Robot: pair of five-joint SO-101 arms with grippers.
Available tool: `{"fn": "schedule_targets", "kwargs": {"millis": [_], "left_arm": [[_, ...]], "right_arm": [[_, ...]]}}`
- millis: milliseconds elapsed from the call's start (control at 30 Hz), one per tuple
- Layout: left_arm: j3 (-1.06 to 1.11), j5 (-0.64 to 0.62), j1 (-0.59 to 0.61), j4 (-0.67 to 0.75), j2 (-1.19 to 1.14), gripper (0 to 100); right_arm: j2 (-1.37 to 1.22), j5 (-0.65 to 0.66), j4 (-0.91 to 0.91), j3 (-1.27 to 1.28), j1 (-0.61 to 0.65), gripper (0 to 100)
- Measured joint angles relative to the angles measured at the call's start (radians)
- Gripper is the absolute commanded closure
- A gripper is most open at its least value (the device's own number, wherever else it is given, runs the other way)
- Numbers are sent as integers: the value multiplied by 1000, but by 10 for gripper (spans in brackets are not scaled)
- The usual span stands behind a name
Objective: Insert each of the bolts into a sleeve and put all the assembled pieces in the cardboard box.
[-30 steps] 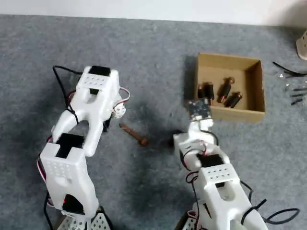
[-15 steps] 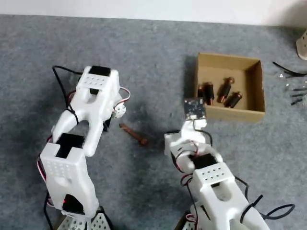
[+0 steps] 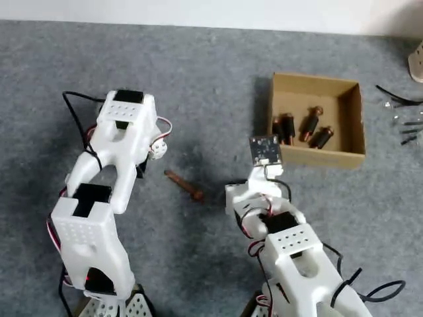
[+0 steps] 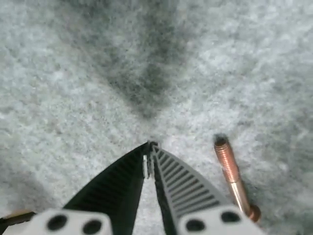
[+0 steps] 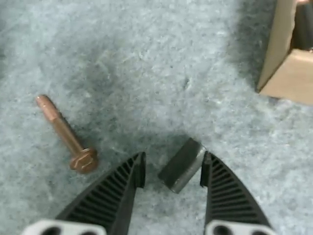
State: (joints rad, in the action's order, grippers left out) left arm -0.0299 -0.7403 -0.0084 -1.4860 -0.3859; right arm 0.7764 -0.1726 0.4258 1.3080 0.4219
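The left arm (image 3: 92, 198) and right arm (image 3: 301, 254) are built of blocky white plastic shells, with black servo bodies showing through rectangular cut-outs and grids of small holes on the flat panels. Thin black cables (image 3: 74, 105) loop beside the joints, along with red and white wires (image 3: 166, 127). A small square circuit board (image 3: 266, 150) sits at the right arm's wrist. The left gripper (image 4: 149, 149) and right gripper (image 5: 173, 164) have black, ribbed, wedge-shaped fingers (image 4: 183, 188) on white bases with dark screw holes.

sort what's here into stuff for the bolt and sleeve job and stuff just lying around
For the job: copper-coloured metal bolt, short dark sleeve, brown cardboard box, assembled pieces inside it.
Lying about: loose black wires, pale object at the right edge.
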Motion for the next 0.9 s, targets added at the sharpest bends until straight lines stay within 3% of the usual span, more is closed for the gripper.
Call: {"fn": "schedule_targets", "kwargs": {"millis": [233, 567, 667, 900], "left_arm": [[0, 0, 21, 5, 0, 995], [0, 0, 57, 38, 0, 984], [29, 0, 32, 120, 0, 900], [68, 28, -35, 166, -8, 560]], "right_arm": [[-11, 0, 0, 0, -3, 826], [-236, 0, 3, -78, -6, 826], [-239, 0, 3, -100, -6, 826], [-241, 0, 3, -101, -6, 826]]}}
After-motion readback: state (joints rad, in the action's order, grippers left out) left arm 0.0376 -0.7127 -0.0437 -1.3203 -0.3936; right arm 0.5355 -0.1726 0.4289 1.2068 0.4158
